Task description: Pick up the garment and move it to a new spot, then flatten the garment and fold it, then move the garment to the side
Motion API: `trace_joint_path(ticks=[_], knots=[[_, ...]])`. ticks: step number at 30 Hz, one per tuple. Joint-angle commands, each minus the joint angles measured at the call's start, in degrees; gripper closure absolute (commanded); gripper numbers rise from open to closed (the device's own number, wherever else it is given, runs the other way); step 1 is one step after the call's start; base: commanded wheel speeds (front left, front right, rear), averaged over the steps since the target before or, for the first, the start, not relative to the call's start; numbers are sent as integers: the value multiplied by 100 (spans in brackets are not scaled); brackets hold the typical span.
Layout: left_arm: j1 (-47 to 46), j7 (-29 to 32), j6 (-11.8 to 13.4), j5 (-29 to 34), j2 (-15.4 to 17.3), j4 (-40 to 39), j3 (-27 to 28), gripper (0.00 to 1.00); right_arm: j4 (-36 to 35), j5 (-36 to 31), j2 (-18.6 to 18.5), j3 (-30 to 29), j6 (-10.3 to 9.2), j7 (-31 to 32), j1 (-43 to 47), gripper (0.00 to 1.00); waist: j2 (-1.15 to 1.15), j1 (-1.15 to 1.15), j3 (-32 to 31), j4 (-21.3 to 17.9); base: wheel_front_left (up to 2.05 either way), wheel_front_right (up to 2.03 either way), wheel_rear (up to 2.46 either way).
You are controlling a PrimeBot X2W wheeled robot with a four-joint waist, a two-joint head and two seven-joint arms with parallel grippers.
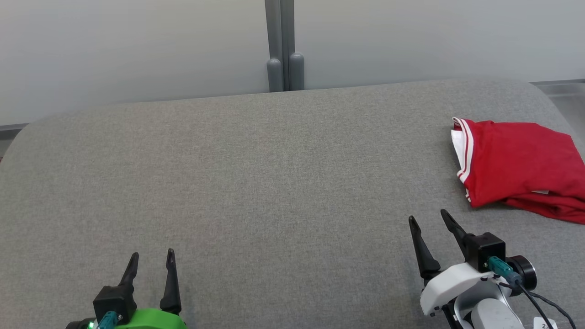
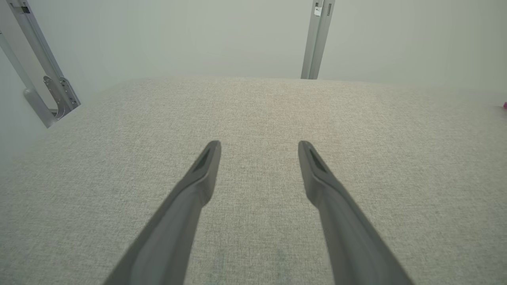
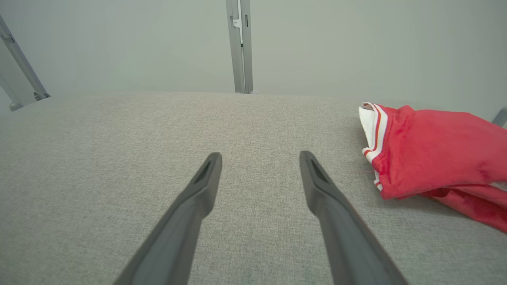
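Red garment (image 1: 521, 169) seen lying at right edge of frame on grey table (image 1: 274, 183), upper right of right gripper (image 1: 428, 216). Long axis probably left-right; far end cropped. Right gripper judged nearer; left gripper (image 1: 152, 253) at lower left. Both spread, nothing held.

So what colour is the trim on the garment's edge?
White with red stripes, on the red garment; the trim shows best in the right wrist view.
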Motion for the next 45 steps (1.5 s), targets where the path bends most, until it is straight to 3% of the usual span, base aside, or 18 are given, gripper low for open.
trace_joint_path(ticks=[1, 4, 18, 22, 23, 27, 45], knots=[[1, 3, 3, -38, 27, -3, -11, 0, -25, 34, -12, -7, -10, -21, 29, 0, 0, 0, 3, -1, 0, 0, 0], [11, 2, 1, -63, 28, -13, -2, 0, -25, 33, -8, 23, -6, -21, -1, 0, 0, 0, 23, -245, 0, 0, 0], [8, 3, 12, -110, 28, 34, -34, 0, -3, 48, -13, -70, -9, -21, 36, 0, 0, 0, 30, -277, 0, 0, 0], [9, 2, -99, -182, 28, -46, -67, 0, 22, 85, -12, -4, -9, -21, 62, 0, 0, 0, 31, -279, 0, 0, 0], [-3, 0, -89, -187, -1, -41, -72, 100, 16, 60, 1, 8, -1, 0, 9, 100, 0, 0, 31, -280, 0, 0, 0], [16, 22, -90, -242, -25, 152, -64, 100, 188, 104, 32, -5, 1, 28, 116, 100, 0, 0, 31, -279, 0, 0, 0], [-152, 510, -184, -2056, -15, -29, 129, 100, -56, 2056, 23, -231, 0, 496, 87, 100, 0, 0, 42, -237, 0, 0, 0]])
